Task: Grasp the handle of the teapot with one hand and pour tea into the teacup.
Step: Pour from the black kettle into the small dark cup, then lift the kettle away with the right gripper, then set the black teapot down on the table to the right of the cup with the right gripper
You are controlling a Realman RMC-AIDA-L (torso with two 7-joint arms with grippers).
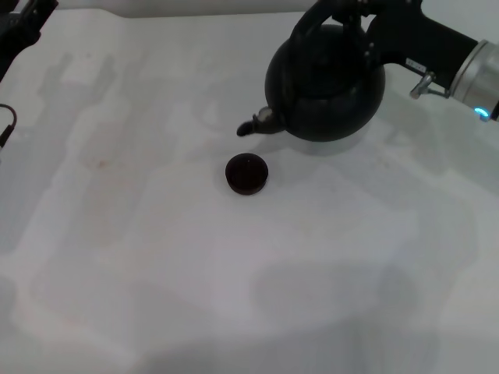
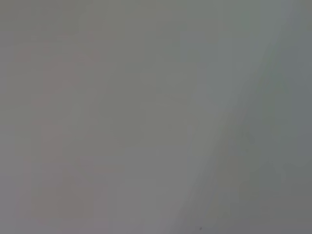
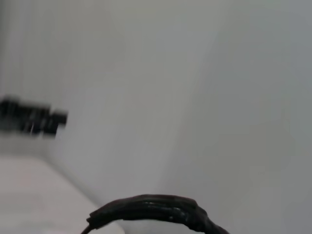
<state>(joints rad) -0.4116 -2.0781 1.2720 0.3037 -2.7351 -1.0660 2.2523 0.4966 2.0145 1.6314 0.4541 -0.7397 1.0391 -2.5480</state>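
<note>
Head view: right gripper [image 1: 352, 22] on teapot [image 1: 326, 84] handle [image 1: 312, 27], beyond teacup [image 1: 246, 173].

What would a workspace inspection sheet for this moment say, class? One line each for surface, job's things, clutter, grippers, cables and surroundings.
Surface: white table, faintly stained.
Job's things: teapot at the far right, spout towards the teacup, which stands apart on the table in front of it; handle arched on top, also in the right wrist view.
Clutter: nothing seen.
Grippers: right gripper at the handle; left gripper idle at the far left edge.
Cables: dark lead at the left edge.
Surroundings: nothing seen.
</note>
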